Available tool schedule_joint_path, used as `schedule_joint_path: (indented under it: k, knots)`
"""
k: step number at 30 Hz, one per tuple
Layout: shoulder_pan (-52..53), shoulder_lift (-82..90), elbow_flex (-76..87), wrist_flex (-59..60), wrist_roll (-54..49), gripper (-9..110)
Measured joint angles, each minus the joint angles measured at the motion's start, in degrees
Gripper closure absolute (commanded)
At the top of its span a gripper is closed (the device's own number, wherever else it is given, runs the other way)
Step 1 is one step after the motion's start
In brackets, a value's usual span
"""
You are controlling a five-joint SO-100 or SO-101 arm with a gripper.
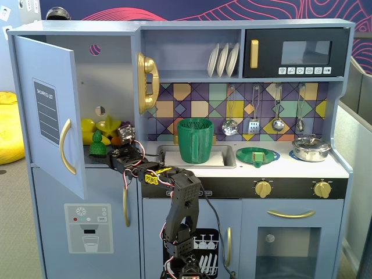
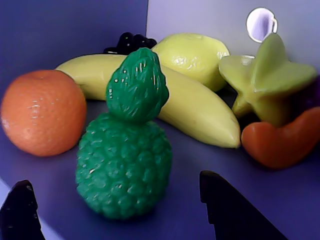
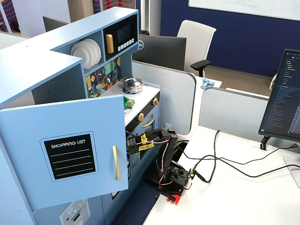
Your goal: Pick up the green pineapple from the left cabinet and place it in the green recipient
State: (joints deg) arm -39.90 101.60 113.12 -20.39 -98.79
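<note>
The green pineapple [image 2: 125, 165] stands upright on the shelf of the left cabinet and also shows in a fixed view [image 1: 97, 144]. The cabinet's door [image 1: 51, 110] hangs open. My gripper [image 2: 115, 181] is open, with one black finger [image 2: 21, 210] left of the pineapple and the other finger [image 2: 227, 207] right of it; neither touches it. In a fixed view the gripper [image 1: 111, 154] reaches into the cabinet at shelf height. The green recipient [image 1: 195, 140] stands in the sink. In the other fixed view the open door [image 3: 65, 154] hides the gripper and the pineapple.
Round the pineapple lie an orange [image 2: 42, 111], a banana [image 2: 200, 107], a lemon [image 2: 192, 54], a star fruit [image 2: 267, 80] and an orange-red piece [image 2: 282, 142]. A flat green dish [image 1: 257, 156] and a steel pot [image 1: 311, 149] sit on the counter.
</note>
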Motion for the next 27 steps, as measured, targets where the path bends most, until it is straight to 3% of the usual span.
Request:
schedule_joint_path:
  k: [15, 17, 21, 27]
  knots:
    - [0.0, -15.5, -15.0, -1.1, -2.6, 68]
    - [-0.5, -17.7, -17.8, -1.1, -2.4, 74]
    - [-0.8, -19.7, -20.7, 0.0, -2.3, 101]
    - [-0.8, -19.2, -21.2, 3.5, -5.3, 101]
